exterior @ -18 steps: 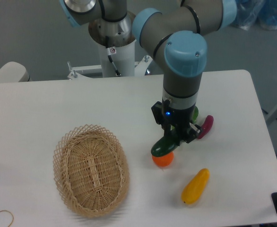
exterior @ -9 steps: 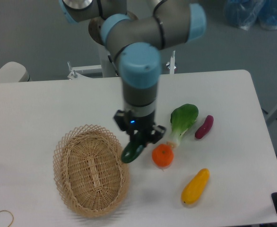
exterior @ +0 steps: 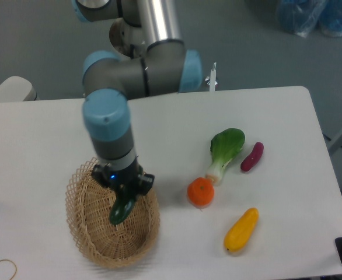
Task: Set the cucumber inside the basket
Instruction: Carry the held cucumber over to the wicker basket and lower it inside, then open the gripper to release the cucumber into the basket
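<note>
My gripper (exterior: 125, 195) is shut on the dark green cucumber (exterior: 121, 212) and holds it tilted, hanging over the inside of the tan wicker basket (exterior: 80, 224) at the front left of the table. The cucumber's lower end is above the basket's middle. I cannot tell whether it touches the basket floor. The gripper's fingers are mostly hidden by the wrist and the cucumber.
To the right lie an orange round fruit (exterior: 201, 192), a bok choy (exterior: 224, 150), a small purple eggplant (exterior: 252, 156) and a yellow elongated vegetable (exterior: 241, 230). A thin brown hook (exterior: 7, 267) lies at the front left corner.
The arm has carried the cucumber leftward from beside the orange fruit, past the basket's right rim, to over the basket's inside. The other vegetables have not moved.
</note>
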{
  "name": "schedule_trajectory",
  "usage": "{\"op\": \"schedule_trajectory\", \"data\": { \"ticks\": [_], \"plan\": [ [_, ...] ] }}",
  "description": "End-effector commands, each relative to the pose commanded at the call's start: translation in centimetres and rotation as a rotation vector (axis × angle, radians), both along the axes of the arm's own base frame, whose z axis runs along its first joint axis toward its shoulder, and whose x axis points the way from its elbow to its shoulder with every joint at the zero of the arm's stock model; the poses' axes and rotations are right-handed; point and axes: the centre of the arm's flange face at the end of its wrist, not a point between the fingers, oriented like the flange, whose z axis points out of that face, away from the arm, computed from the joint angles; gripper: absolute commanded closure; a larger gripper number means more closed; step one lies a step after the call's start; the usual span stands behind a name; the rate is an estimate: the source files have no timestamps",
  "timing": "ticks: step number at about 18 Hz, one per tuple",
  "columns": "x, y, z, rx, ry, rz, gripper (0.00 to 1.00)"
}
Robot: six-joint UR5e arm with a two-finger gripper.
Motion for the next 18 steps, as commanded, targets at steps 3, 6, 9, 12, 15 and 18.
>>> {"op": "schedule_trajectory", "data": {
  "ticks": [3,6,9,12,15,18],
  "plan": [
    [0.7,0.7,-2.2,-0.030,-0.003,0.016,0.79],
    [1.2,1.2,-4.1,-0.075,0.023,0.007,0.79],
    [1.4,1.5,-5.4,-0.092,0.018,0.002,0.78],
    [1.4,1.8,-6.2,-0.095,0.016,-0.001,0.77],
    [1.4,1.9,-6.2,-0.096,0.028,-0.007,0.69],
    [1.3,2.0,-5.5,-0.086,0.037,-0.016,0.28]
  ]
}}
